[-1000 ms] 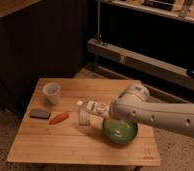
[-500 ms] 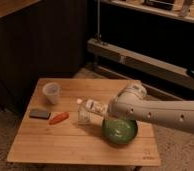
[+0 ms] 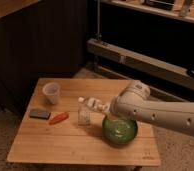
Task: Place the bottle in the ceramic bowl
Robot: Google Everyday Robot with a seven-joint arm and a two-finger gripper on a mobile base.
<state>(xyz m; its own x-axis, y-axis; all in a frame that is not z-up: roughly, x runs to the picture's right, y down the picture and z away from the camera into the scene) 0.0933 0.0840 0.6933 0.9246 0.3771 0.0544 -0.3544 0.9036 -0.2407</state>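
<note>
The bottle [image 3: 92, 103] is clear with a white cap. It lies nearly level in the air, cap pointing left, just above the short drinking glass [image 3: 83, 116]. My gripper [image 3: 105, 107] is at the end of the white arm that reaches in from the right. It is shut on the bottle's base end, and the arm largely hides it. The ceramic bowl [image 3: 119, 129] is glossy green. It sits on the wooden table [image 3: 65, 145] just right of and below the bottle, under the arm's front end.
A translucent white cup [image 3: 51, 92] stands at the table's back left. A dark flat rectangular object [image 3: 40, 113] and an orange object [image 3: 59, 118] lie left of the glass. Dark shelving and a metal rail run behind the table.
The arm and the held bottle have barely moved, still over the glass. The bowl, cup and other objects have not moved.
</note>
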